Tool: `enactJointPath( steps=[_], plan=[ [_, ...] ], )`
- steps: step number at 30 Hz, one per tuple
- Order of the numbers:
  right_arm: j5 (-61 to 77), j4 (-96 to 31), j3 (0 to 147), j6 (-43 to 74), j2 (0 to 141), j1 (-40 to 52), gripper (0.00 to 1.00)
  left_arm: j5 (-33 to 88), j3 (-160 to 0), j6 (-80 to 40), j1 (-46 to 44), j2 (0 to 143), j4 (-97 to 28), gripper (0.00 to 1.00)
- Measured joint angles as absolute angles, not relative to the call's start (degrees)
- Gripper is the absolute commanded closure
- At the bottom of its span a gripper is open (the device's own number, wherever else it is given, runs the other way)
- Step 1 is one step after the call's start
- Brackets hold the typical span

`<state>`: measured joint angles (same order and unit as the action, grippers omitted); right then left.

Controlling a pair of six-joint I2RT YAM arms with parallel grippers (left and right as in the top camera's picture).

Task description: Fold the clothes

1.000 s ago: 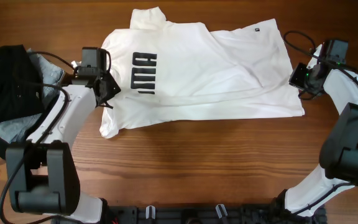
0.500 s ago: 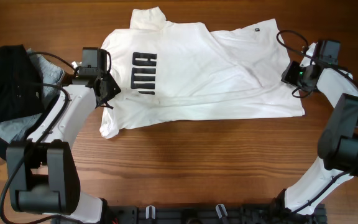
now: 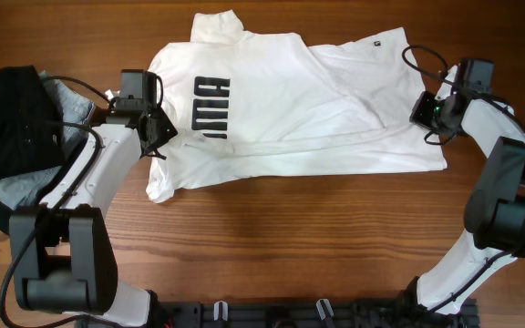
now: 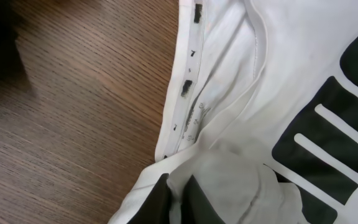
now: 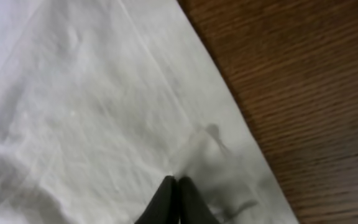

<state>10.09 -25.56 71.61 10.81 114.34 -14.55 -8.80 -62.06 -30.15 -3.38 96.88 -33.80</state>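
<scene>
A white T-shirt (image 3: 317,100) with a black print lies spread flat on the wooden table, collar toward the left. My left gripper (image 3: 158,137) sits at the shirt's left edge. In the left wrist view my left gripper (image 4: 180,193) is shut on a bunched fold of the shirt (image 4: 278,37) near the collar seam. My right gripper (image 3: 429,111) rests on the shirt's right edge. In the right wrist view my right gripper (image 5: 176,180) has its tips closed together, and the fabric (image 5: 92,93) puckers toward them.
A pile of black clothes (image 3: 16,118) over a grey garment (image 3: 73,102) lies at the table's left edge. Bare wood (image 3: 290,237) runs along the front of the table, between the arm bases.
My right gripper has moved left, from just off the shirt's right edge onto it. The left arm and the shirt have not visibly moved.
</scene>
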Motion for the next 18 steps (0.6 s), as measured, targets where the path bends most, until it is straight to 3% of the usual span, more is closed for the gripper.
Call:
enactJointPath(
  steps=[7, 15, 17, 18],
  plan=[
    [8.7, -30.7, 72.7, 11.2, 113.2, -13.6, 0.96, -8.8, -62.1, -30.3, -3.0, 96.9, -33.8, 0.96],
    [6.7, -27.6, 74.9, 12.5, 105.9, -13.6, 0.96, -9.0, -61.8, -30.3, -0.6, 96.9, -31.0, 0.95],
    [6.1, -27.8, 74.9, 12.9, 106.0, -13.6, 0.9, -8.8, -61.8, -30.3, -0.6, 96.9, -29.3, 0.82],
    [5.9, -27.8, 74.9, 13.1, 106.0, -13.6, 0.79, -8.5, -61.8, -30.4, -0.6, 96.9, -28.4, 0.77]
  ],
)
